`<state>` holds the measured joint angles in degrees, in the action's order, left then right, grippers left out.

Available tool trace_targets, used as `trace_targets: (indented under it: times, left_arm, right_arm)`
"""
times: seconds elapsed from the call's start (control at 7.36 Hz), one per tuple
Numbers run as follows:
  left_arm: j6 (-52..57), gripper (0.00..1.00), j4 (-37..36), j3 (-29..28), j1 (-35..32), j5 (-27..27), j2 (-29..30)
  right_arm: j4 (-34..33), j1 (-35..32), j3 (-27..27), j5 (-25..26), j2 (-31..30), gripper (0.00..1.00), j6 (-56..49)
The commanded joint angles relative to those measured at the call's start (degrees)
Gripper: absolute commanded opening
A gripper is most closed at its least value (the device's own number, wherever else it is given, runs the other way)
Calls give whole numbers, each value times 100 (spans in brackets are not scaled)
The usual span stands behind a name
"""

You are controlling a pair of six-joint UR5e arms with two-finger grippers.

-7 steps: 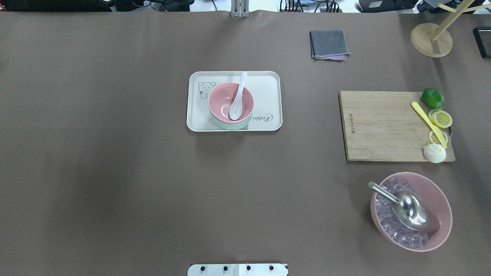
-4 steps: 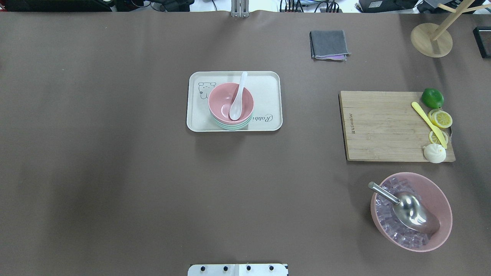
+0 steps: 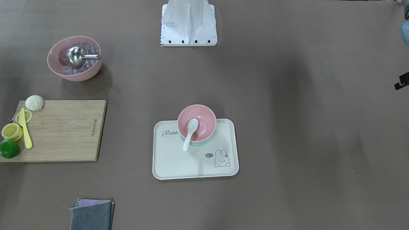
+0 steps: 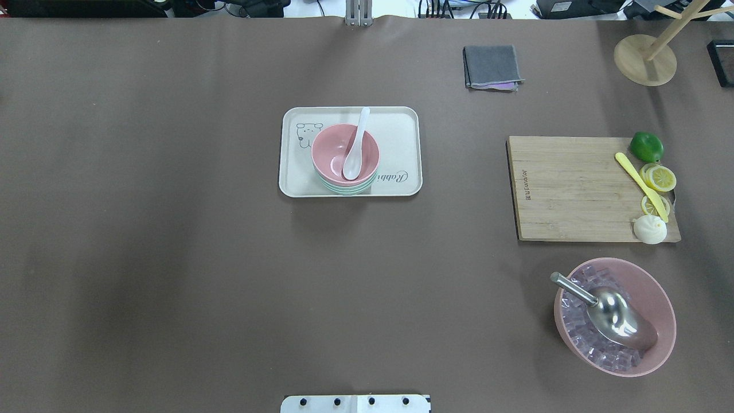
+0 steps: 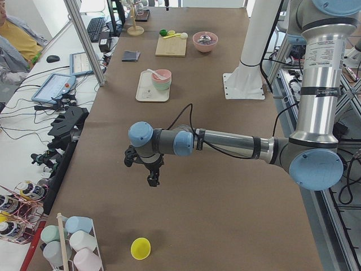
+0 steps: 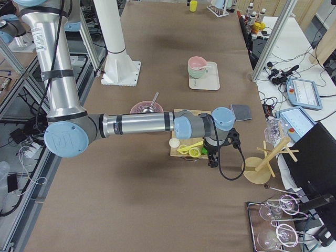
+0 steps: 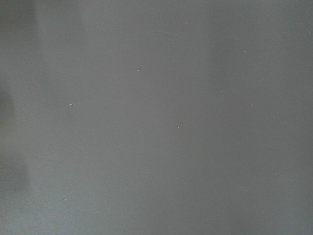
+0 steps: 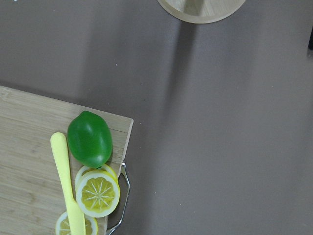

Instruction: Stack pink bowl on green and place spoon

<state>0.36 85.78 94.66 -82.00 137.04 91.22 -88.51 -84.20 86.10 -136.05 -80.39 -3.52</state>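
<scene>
We see the pink bowl (image 4: 337, 150) nested in the green bowl (image 4: 347, 189) on the tray (image 4: 401, 132), just above the middle of the overhead frame. The spoon (image 4: 354, 150) lies with its scoop end inside the pink bowl and its handle leaning over the rim toward the top of that frame.

In the left side view the left gripper (image 5: 152, 179) hangs over bare table (image 4: 172, 258) in the lower left-centre, well apart from the tray near the top. We cannot tell how its jaws stand; its wrist camera shows only table.

In the right side view the right gripper (image 6: 212, 159) points down just right of centre, between the board (image 4: 567, 189) and the stand (image 8: 200, 10). We cannot tell its jaw state either. Its wrist view shows the lime (image 8: 90, 138), knife (image 8: 66, 181) and lemon slices (image 8: 98, 192) at lower left.

An ice bowl (image 4: 662, 295) with a scoop (image 4: 613, 312) sits at the overhead's lower right, and a cloth (image 4: 492, 66) near the top.
</scene>
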Motion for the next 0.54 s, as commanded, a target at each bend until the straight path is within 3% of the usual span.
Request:
trace_targets:
  times: [0.0, 0.41]
  left_arm:
    - [-19, 98, 9, 34, 0, 6, 9]
    - [8, 98, 18, -9, 0, 6, 27]
  right_arm:
    - [9, 0, 21, 0, -12, 100, 9]
    - [9, 0, 38, 8, 23, 100, 18]
